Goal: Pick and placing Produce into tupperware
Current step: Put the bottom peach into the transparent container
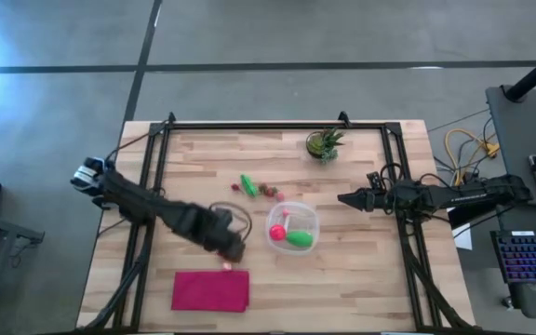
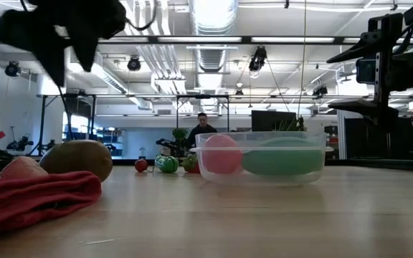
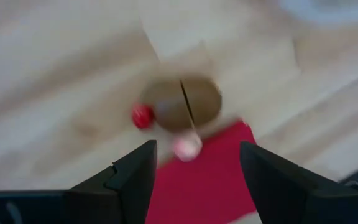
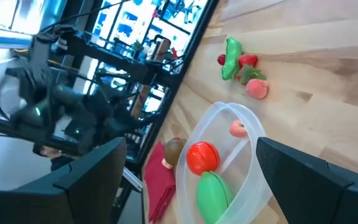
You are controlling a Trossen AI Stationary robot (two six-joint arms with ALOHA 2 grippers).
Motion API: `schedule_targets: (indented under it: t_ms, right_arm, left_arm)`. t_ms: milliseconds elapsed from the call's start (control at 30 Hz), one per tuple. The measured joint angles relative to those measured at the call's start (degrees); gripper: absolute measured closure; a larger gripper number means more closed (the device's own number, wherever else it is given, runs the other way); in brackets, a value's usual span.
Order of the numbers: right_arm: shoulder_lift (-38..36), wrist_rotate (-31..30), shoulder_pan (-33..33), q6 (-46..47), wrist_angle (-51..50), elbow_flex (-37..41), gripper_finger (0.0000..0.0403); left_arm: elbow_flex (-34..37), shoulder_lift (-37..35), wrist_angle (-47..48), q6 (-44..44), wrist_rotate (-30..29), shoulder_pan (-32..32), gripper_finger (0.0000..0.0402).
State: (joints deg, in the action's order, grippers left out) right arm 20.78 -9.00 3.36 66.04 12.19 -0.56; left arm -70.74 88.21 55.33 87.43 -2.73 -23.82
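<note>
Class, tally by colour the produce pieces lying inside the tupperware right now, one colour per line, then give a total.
Red round piece: 1
Green oblong piece: 1
Small pink piece: 1
Total: 3

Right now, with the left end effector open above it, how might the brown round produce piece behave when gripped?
The brown rounded oval toy piece probably rolls if nudged; its smooth curve may slip between the left end effector fingers. A visible seam suggests it could split.
</note>
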Motion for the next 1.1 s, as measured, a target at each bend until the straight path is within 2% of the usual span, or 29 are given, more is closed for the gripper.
schedule_targets:
  t_ms: [200,433,867,1100]
  right_arm:
    - [0.00,-0.02,-0.02,-0.62,0.04,0.00,0.0051]
    - [0.00,1.50,0.00,-0.27,0.08,0.00,0.0051]
    - [-0.05,1.53,0.00,-1.52,0.17,0.00,0.0051]
    - [-0.05,1.72,0.00,-1.54,0.04,0.00,0.0051]
  left_arm:
    - [0.91,4.20,-2.22,9.77,0.61,-5.22,0.0187]
    - [-1.95,10.03,-4.19,14.20,0.58,-7.55,0.0187]
    - [-1.75,18.39,-5.97,14.43,1.89,-7.31,0.0187]
    - [-1.30,18.99,-6.44,15.42,0.19,-6.50,0.0187]
